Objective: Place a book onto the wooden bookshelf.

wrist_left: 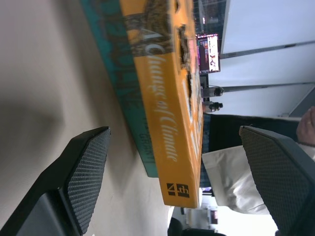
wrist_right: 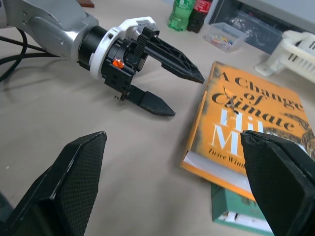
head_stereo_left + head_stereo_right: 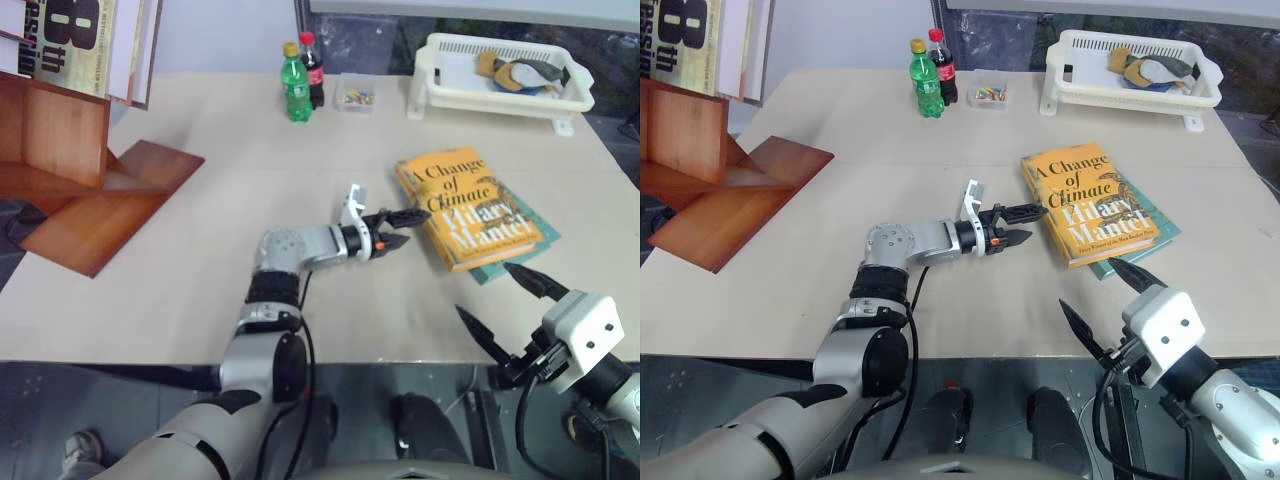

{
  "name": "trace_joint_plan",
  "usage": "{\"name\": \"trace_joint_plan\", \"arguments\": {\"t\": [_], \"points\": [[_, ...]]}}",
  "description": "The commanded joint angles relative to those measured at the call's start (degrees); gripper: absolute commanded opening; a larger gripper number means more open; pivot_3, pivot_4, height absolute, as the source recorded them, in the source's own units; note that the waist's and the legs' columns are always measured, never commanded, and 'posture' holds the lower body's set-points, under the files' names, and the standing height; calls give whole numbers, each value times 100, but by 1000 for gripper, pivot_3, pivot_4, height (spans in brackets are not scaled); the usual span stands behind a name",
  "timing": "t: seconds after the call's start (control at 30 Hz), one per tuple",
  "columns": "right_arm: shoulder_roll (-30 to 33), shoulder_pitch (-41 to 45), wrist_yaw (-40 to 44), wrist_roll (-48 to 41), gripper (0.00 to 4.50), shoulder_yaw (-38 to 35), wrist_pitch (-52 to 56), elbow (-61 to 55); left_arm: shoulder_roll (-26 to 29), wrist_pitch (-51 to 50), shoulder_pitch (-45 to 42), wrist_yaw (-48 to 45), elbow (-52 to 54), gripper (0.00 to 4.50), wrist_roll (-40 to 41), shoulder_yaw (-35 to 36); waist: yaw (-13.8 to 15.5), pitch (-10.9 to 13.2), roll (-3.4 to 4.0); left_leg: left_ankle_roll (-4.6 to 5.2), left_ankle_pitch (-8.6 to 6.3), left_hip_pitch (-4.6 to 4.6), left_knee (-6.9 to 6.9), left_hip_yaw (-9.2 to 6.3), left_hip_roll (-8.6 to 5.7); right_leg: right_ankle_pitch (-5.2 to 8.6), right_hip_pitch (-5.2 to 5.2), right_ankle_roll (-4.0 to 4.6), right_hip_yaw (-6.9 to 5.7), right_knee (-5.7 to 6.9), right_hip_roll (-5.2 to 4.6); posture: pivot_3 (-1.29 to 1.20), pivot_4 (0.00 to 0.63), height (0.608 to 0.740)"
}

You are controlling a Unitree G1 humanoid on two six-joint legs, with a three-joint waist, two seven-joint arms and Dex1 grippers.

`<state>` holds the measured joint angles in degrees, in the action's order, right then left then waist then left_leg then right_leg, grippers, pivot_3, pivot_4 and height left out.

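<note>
The thick orange-yellow book lies flat on the table, on top of a thinner teal-green book. My left gripper is open and points level at the book's spine edge, its fingertips just short of it. In the left wrist view the spine sits between the two pads. My right gripper hangs open near the table's front edge, on the near side of both books. The wooden bookshelf stands at the far left of the table, reddish-brown with open compartments.
A cream book with a big black "8" stands upright on the shelf. At the back are a green bottle, a cola bottle, a small clear box and a white basket with items inside.
</note>
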<state>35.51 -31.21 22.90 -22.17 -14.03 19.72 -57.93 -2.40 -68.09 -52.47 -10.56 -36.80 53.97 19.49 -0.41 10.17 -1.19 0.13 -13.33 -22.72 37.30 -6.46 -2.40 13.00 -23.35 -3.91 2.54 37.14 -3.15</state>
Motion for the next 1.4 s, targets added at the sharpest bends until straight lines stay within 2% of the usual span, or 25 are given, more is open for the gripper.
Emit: {"name": "trace_joint_plan", "arguments": {"t": [0.03,0.53,0.63,0.67,0.7,0.77,0.87,0.93,0.97,1.0,1.07,1.1,1.4], "points": [[46,-88,-292,52,4500,75,-250,-207,-221,236,-337,-83,-290,4481,-82,84,7,0,0,0,0,0,0,0,-1,0,0,0,0,0,0,0,150,740],[246,-200,-712,66,4500,215,-403,-207,-756,1814,-1288,-407,-2352,4481,-738,497,7,0,-1,0,0,-3,0,-2,-6,13,0,-22,-1,-4,-1,0,150,740],[304,-239,-786,43,4500,217,-453,-207,-789,2030,-1405,-368,-2641,3712,-755,665,3,1,-1,1,0,-3,0,-1,-6,13,0,-23,0,-4,-1,0,150,740],[320,-247,-808,37,4500,219,-462,-207,-793,2090,-1434,-349,-2714,3262,-765,713,1,0,-1,1,0,-3,0,-2,-6,13,0,-23,-1,-4,-2,0,150,740],[332,-264,-828,35,4500,221,-481,-207,-790,2117,-1462,-352,-2773,3095,-762,756,1,0,-1,1,0,-3,0,-2,-6,13,0,-24,-1,-4,-1,0,150,740],[357,-291,-867,38,4500,234,-508,-207,-781,2186,-1522,-346,-2902,3095,-758,854,1,0,-1,1,0,-3,0,-2,-7,13,0,-25,-1,-3,-1,0,150,740],[412,-293,-925,28,4500,253,-518,-207,-765,2221,-1577,-363,-3016,2389,-800,916,1,1,-1,1,0,-3,0,-1,-8,13,1,-25,-1,-4,-2,0,150,740],[437,-296,-951,17,4500,261,-524,-207,-756,2190,-1588,-393,-3042,1527,-841,906,1,0,-1,1,0,-3,0,-2,-8,13,1,-25,-1,-4,-1,0,150,740],[445,-289,-960,12,4500,263,-517,-207,-760,2189,-1589,-385,-3056,1458,-831,938,1,0,-1,1,0,-2,0,-2,-8,13,1,-26,-1,-4,-1,0,150,740],[452,-283,-968,7,4500,267,-510,-207,-762,2191,-1588,-384,-3063,884,-831,957,1,0,-1,1,0,-3,0,-3,-8,13,1,-26,-1,-4,-1,0,150,740],[470,-271,-984,2,4500,284,-500,-207,-765,2190,-1583,-387,-3062,560,-851,984,-1,0,-1,1,0,-2,0,-3,-8,12,1,-26,-1,-4,-1,0,150,740],[480,-266,-991,-3,4500,285,-495,-207,-767,2191,-1582,-395,-3055,101,-874,984,-1,0,-1,1,0,-2,0,-3,-8,12,1,-26,-1,-4,-1,0,150,740],[523,-176,-999,-31,4500,299,-414,-207,-575,1755,-1509,-467,-2693,45,-858,1015,-4,0,-1,1,0,-2,1,-3,-9,11,2,-27,-1,-3,-1,0,150,740]]}}
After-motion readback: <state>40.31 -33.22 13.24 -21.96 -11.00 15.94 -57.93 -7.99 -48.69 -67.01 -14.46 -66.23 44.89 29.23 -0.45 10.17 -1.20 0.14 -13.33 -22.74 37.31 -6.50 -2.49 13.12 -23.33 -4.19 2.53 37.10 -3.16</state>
